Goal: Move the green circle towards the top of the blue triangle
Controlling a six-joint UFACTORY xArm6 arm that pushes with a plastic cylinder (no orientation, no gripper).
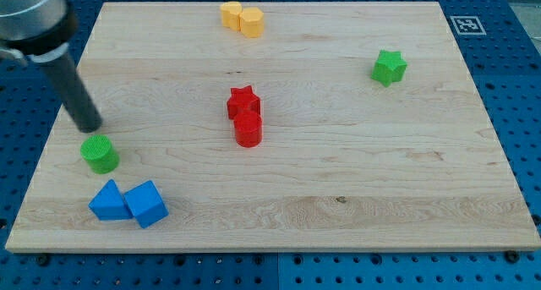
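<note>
The green circle (pixel 100 153) sits near the board's left edge. Just below it lie two blue blocks side by side: the blue triangle (pixel 109 200) on the left and a blue cube (pixel 146 203) touching it on the right. The green circle stands a little above the blue triangle's top, with a small gap. My tip (pixel 88 125) is on the board just above and slightly left of the green circle, close to it; contact cannot be told.
A red star (pixel 243 101) and a red cylinder (pixel 248 128) touch at the board's middle. Two yellow blocks (pixel 243 19) lie at the top centre. A green star (pixel 389 67) sits at the upper right. The wooden board (pixel 338 197) lies on a blue pegboard.
</note>
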